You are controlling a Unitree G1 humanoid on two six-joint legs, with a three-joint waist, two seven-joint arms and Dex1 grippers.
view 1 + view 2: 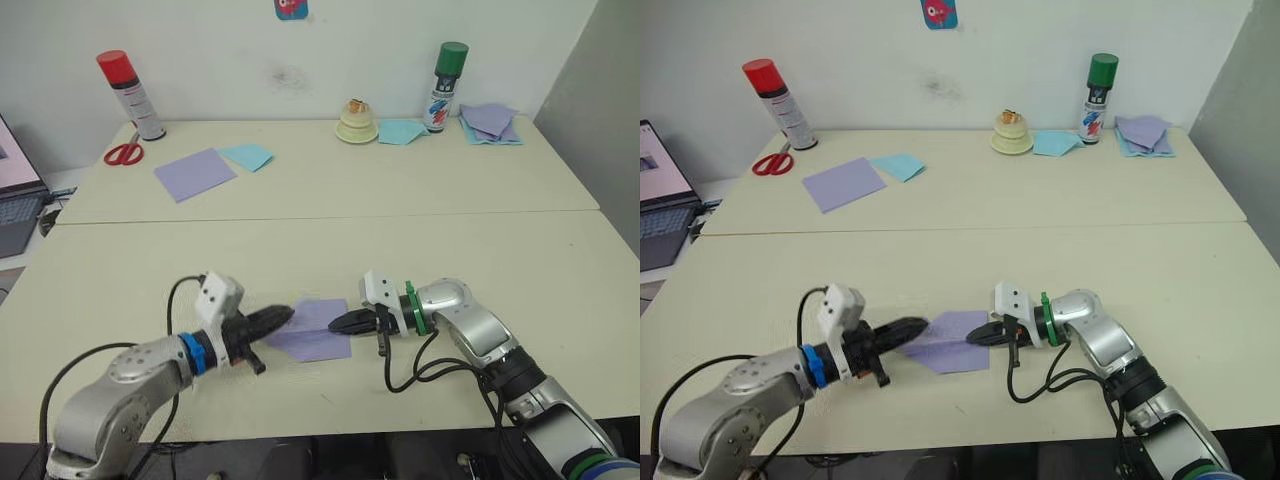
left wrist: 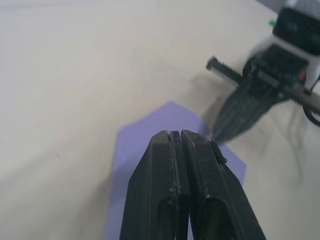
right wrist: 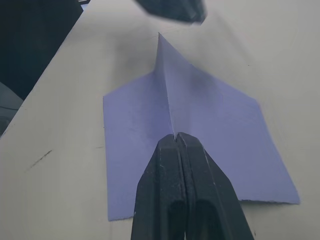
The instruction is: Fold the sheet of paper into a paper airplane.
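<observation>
Lavender paper sits low and centre in the head views: we note the sheet of paper (image 1: pixel 315 330), partly folded, lying on the near table (image 1: pixel 560 270) between our two grippers. Starting at the left edge of the frame, a laptop (image 1: pixel 15 205) pokes in. To its right, in the upper left, stand a red-capped spray can (image 1: pixel 130 95) and red scissors (image 1: pixel 123 153), then a smooth lavender sheet (image 1: pixel 195 173) with a smaller light blue sheet (image 1: pixel 246 156) just beside it.

Lower left, our left gripper (image 1: pixel 280 320) reaches in with its fingers pressed together at the sheet's left edge; the left wrist view shows the two fingers closed, but we cannot tell whether paper is caught between them. Right of centre, our right gripper (image 1: pixel 338 322) has its fingers pinched on the sheet; in the right wrist view a raised centre ridge of the paper runs straight into the closed fingertips (image 3: pixel 176 145), with two corners folded to a point at the far end.

Upper right of centre we see a cream tape-like roll (image 1: pixel 356 123), a light blue scrap (image 1: pixel 402 131), a green-capped spray can (image 1: pixel 445 85) and a pile of purple and blue papers (image 1: pixel 490 122).
</observation>
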